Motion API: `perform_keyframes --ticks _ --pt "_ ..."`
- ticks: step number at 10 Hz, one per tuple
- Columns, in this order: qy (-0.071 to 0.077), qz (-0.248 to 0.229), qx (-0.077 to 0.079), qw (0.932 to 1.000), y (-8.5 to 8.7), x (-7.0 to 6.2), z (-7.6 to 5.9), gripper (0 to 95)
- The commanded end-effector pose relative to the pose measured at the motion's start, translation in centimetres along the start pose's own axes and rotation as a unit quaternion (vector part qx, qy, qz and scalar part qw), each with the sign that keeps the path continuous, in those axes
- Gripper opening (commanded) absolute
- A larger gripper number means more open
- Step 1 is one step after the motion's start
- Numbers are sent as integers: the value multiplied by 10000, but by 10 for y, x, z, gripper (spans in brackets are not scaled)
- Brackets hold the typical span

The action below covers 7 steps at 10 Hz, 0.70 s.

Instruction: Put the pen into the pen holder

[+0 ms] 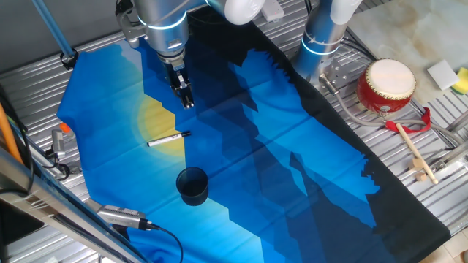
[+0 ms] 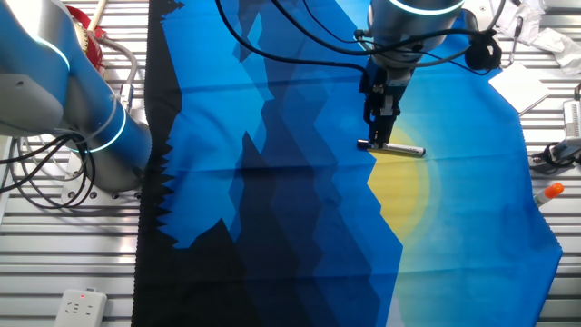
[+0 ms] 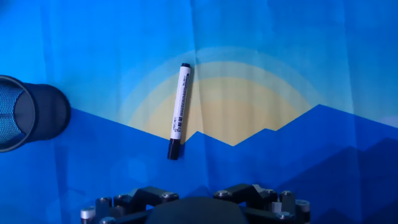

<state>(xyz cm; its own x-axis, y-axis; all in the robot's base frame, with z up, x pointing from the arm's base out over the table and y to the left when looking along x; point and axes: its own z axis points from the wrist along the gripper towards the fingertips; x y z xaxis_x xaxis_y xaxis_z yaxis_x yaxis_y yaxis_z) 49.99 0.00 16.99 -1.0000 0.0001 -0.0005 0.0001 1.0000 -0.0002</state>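
The pen (image 1: 168, 139) lies flat on the yellow sun patch of the blue cloth; it is white-silver with a black tip. It also shows in the other fixed view (image 2: 392, 147) and the hand view (image 3: 178, 112). The pen holder (image 1: 192, 185), a dark mesh cup, stands upright nearer the cloth's front edge, at the left edge of the hand view (image 3: 28, 112). It is out of the other fixed view. My gripper (image 1: 187, 104) hangs above the cloth just beyond the pen (image 2: 377, 141), fingers wide open and empty. The hand view shows the gripper's spread fingers at its bottom edge.
A red drum with a cream top (image 1: 385, 84) and a wooden drumstick (image 1: 413, 150) sit off the cloth at the right. A second arm's base (image 1: 319, 44) stands behind the cloth. Cables and clamps (image 1: 121, 216) line the near left edge.
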Motion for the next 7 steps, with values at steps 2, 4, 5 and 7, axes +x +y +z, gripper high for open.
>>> perform_keyframes --ticks 2,4,5,7 --pt "209 -1280 -66 9915 0 0 0 0" --pt "198 -1078 -63 9940 0 0 -1 0" --pt "196 -1099 -78 9937 0 0 -1 0" --pt "189 -1032 -93 9944 0 0 -1 0"
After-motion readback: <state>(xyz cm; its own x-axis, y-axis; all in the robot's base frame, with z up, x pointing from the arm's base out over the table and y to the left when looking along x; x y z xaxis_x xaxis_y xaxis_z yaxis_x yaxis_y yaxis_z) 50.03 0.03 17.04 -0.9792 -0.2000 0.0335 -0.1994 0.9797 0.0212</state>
